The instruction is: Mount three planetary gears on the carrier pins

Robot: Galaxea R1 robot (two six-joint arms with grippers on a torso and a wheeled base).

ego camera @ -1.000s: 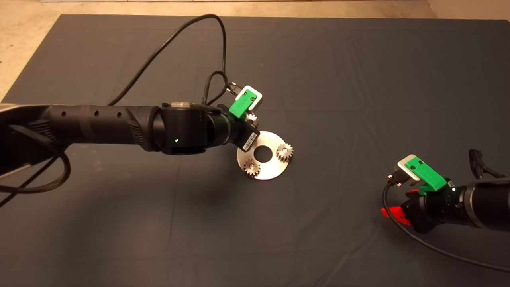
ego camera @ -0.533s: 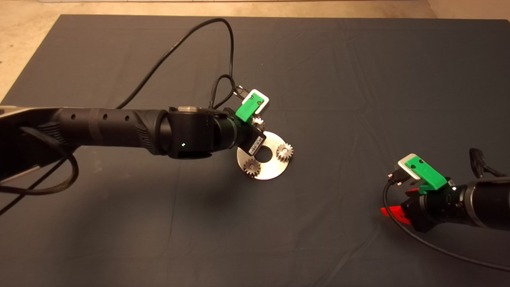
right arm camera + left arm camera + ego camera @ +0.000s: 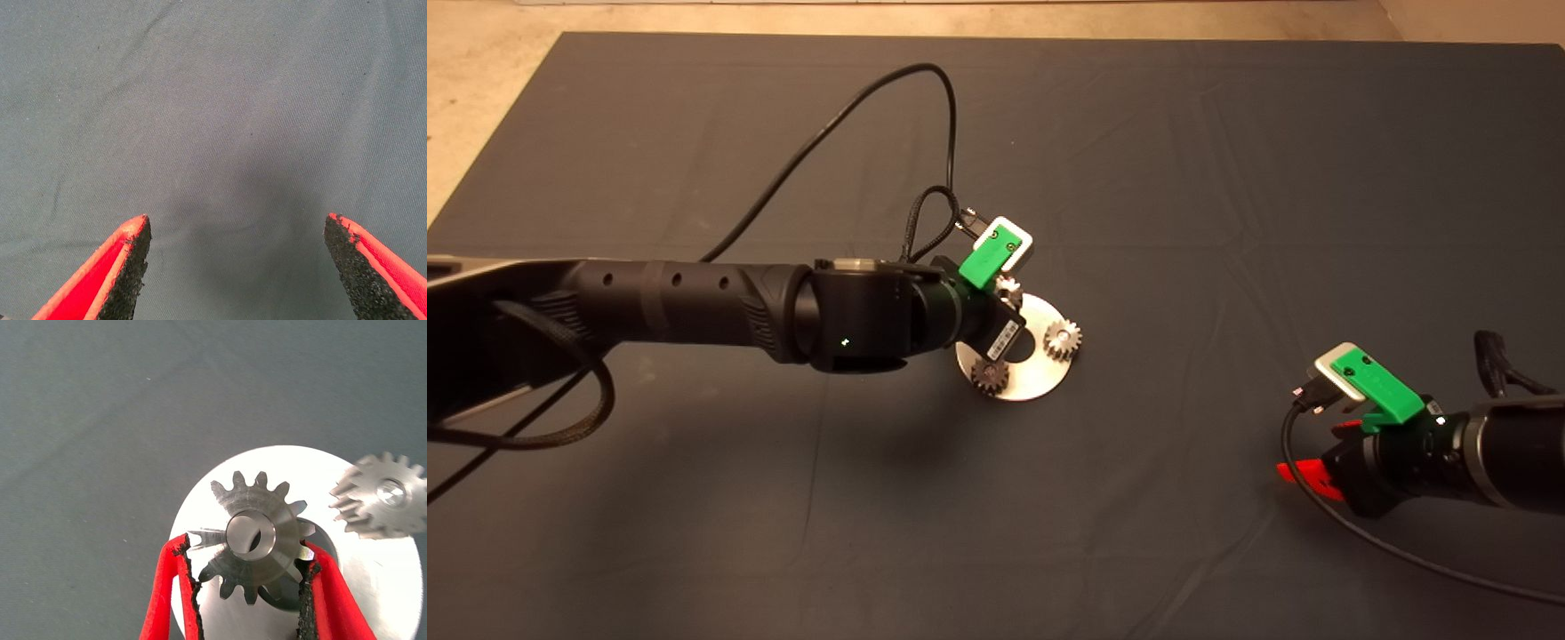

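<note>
My left gripper (image 3: 247,550) is shut on a planetary gear (image 3: 253,537), its red fingers (image 3: 177,587) pinching the teeth from both sides. This gear hangs just over the shiny round disc (image 3: 293,463), beside the disc's central hole. In the head view only the gear's edge (image 3: 1009,285) peeks out from under the left wrist. Two more gears (image 3: 1063,338) (image 3: 989,377) sit on carrier pins (image 3: 391,491) of the disc (image 3: 1032,384). The third pin is hidden. My right gripper (image 3: 1303,471) hangs part open above the mat at the lower right, and its wrist view shows only mat between its fingers (image 3: 127,267).
The dark mat (image 3: 1192,178) has bare cloth all around the disc. The left arm's black cable (image 3: 854,98) loops above the mat behind the wrist. Pale floor (image 3: 480,80) shows past the mat's far and left edges.
The left arm has moved right and slightly nearer, carrying the gripped gear from the disc's far rim to over the disc. The right arm has not moved.
</note>
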